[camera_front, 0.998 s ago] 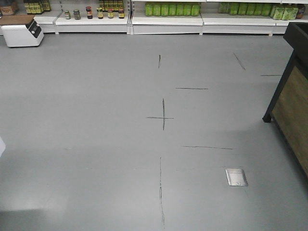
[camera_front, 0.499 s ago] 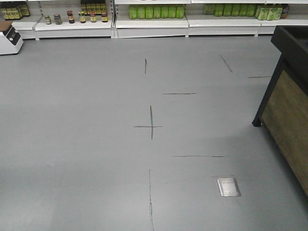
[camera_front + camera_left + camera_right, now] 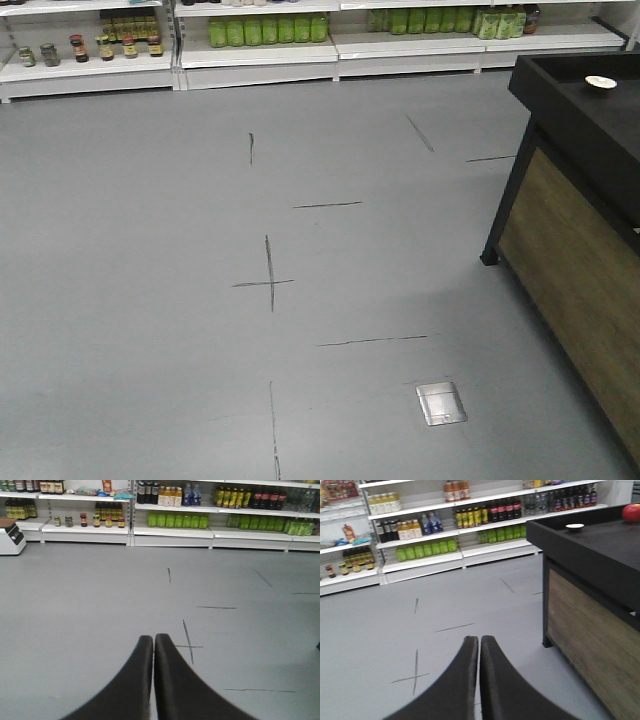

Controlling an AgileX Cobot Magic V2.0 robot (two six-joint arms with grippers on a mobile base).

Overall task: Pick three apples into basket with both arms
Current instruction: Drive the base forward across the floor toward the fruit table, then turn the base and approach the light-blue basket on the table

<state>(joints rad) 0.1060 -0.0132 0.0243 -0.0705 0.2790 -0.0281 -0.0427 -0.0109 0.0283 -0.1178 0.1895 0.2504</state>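
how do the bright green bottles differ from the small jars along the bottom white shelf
The bright green bottles are all one colour; the small jars are mixed, some yellowish, some dark, some pale. The bottles are packed tight in one row, while the jars stand in loose groups with gaps between. Both stand upright on the lowest white shelf.

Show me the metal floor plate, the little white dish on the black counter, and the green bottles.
metal floor plate (image 3: 441, 403), front view, centre of the plate.
white dish (image 3: 600, 83), front view, middle of the dish.
green bottles (image 3: 178, 520), left wrist view, a middle bottle in the row.
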